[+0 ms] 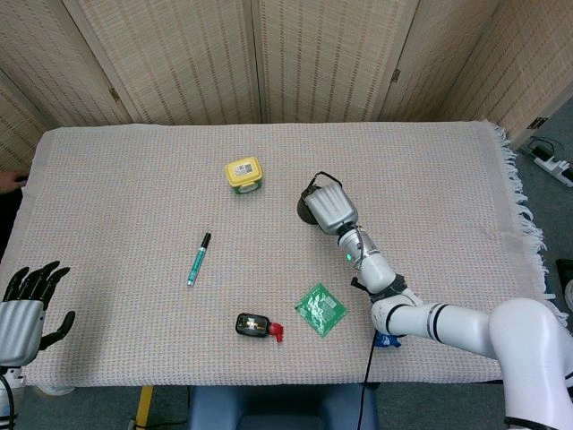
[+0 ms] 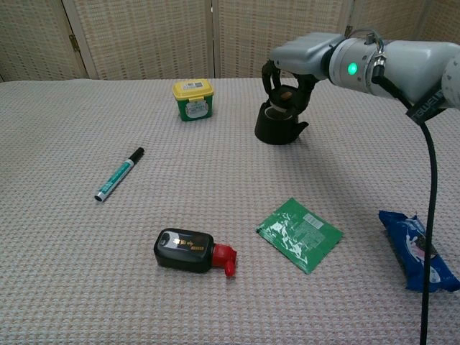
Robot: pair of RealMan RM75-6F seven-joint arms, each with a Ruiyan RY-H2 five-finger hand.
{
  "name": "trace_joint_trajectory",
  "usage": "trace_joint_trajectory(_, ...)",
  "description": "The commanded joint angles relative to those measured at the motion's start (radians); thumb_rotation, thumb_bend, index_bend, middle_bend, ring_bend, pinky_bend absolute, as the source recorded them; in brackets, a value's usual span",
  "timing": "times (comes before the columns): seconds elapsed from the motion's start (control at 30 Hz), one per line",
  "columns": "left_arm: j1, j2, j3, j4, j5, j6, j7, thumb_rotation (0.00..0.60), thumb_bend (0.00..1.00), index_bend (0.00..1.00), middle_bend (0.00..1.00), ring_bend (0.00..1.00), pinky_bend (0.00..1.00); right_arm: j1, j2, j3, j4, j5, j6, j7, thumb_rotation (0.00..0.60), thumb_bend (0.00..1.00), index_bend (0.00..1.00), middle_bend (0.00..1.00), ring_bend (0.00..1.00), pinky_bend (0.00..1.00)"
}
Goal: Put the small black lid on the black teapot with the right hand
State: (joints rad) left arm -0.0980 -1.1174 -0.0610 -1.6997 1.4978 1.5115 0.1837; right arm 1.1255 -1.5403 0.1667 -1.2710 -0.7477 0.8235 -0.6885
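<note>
The black teapot (image 2: 277, 128) stands on the cloth right of the middle; in the head view only its left edge (image 1: 305, 208) and handle show beneath my hand. My right hand (image 2: 300, 63) (image 1: 329, 206) hovers right above the pot's opening and grips the small black lid (image 2: 286, 95) in its curled fingers. The lid hangs just above the pot's mouth; whether it touches the rim is hidden. My left hand (image 1: 24, 307) is held above the table's near left corner with its fingers spread and nothing in it.
A yellow-lidded tub (image 2: 192, 98) stands left of the teapot. A green-and-black marker (image 2: 119, 173) lies at the left. A black device with a red tip (image 2: 190, 250), a green packet (image 2: 299, 233) and a blue packet (image 2: 417, 248) lie near the front edge.
</note>
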Motion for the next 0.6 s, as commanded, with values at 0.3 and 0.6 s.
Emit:
trace_joint_trajectory(0.3,0.0,0.002,0.002,-0.015,-0.007,-0.004,0.02,0.6,0.33,0.14,0.09,0.12,0.07,0.02,-0.079,0.012,0.172,0.013,-0.069,0.04,0.6,0.33,0.43,0.4,0.88,0.8)
trace_joint_trajectory(0.6,0.002,0.01,0.001,-0.026,-0.011,0.0,0.027,0.6,0.33,0.14,0.09,0.12,0.07,0.048,-0.151,0.02,0.295,0.008,-0.119,0.046,0.6,0.33,0.43,0.39,0.88,0.8)
